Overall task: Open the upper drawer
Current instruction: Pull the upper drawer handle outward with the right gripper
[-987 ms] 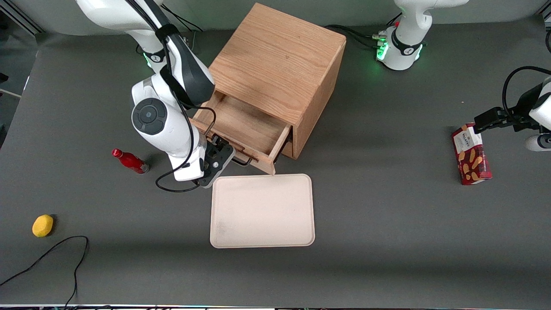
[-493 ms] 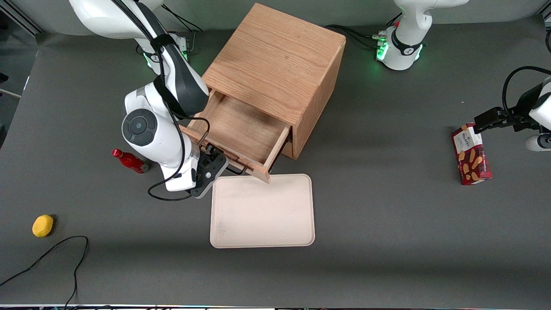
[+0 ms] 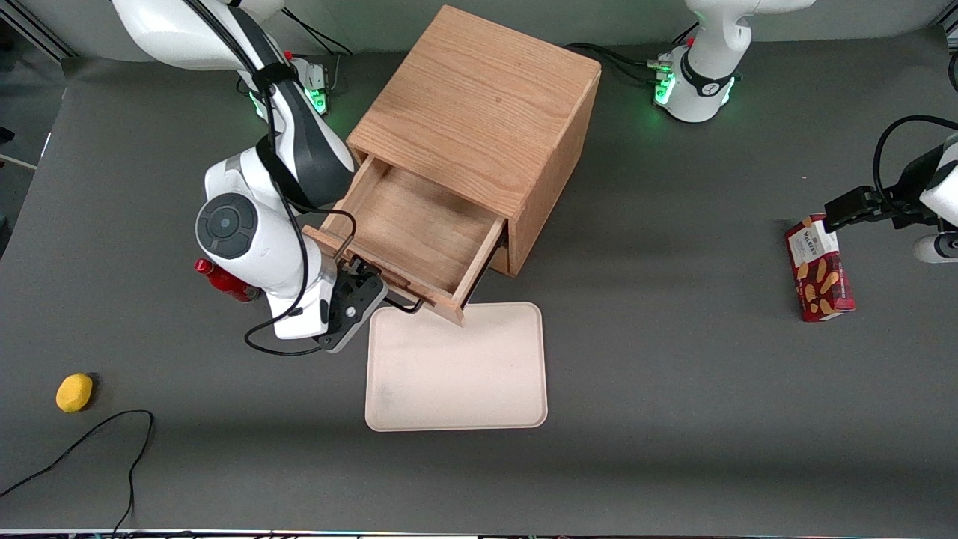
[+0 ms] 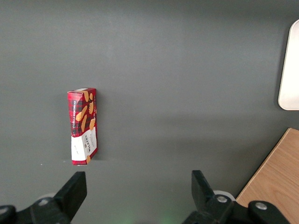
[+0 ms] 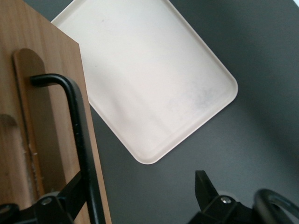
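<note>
The oak cabinet stands at the table's middle. Its upper drawer is pulled well out, and its bare wooden bottom shows. The front corner of the drawer overhangs the cream tray. My right gripper is at the drawer front, by the thin black wire handle. In the right wrist view the handle runs close along one finger, and the gripper is open with its fingers wide apart. The bottom drawer is hidden under the upper one.
The cream tray lies nearer the front camera than the cabinet. A red bottle lies beside my arm. A yellow fruit and a black cable lie toward the working arm's end. A red biscuit box lies toward the parked arm's end.
The upper drawer has slid farther out of the cabinet. My gripper and wrist have moved with the handle, away from the cabinet and toward the working arm's end.
</note>
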Robot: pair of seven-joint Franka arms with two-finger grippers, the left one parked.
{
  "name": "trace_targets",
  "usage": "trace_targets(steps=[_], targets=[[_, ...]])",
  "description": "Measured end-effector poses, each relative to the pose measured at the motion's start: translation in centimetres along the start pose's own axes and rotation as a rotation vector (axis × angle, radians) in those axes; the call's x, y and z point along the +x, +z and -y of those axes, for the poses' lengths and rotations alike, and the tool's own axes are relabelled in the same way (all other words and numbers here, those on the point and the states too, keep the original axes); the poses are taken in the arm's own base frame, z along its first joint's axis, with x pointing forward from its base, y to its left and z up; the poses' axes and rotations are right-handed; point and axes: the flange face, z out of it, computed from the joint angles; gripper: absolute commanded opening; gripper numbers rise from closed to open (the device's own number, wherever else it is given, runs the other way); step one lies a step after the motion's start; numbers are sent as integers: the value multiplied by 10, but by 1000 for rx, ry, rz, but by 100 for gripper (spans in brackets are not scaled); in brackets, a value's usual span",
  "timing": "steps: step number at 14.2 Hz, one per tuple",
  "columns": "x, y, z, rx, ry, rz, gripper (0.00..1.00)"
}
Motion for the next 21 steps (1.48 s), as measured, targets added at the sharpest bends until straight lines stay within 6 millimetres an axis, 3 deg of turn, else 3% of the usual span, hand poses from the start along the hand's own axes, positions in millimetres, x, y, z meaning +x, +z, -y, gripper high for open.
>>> trace_targets(steps=[15,21], targets=[[1,8,-22,-7,26,0,100],[0,7,-40,-16,46,-10,100]])
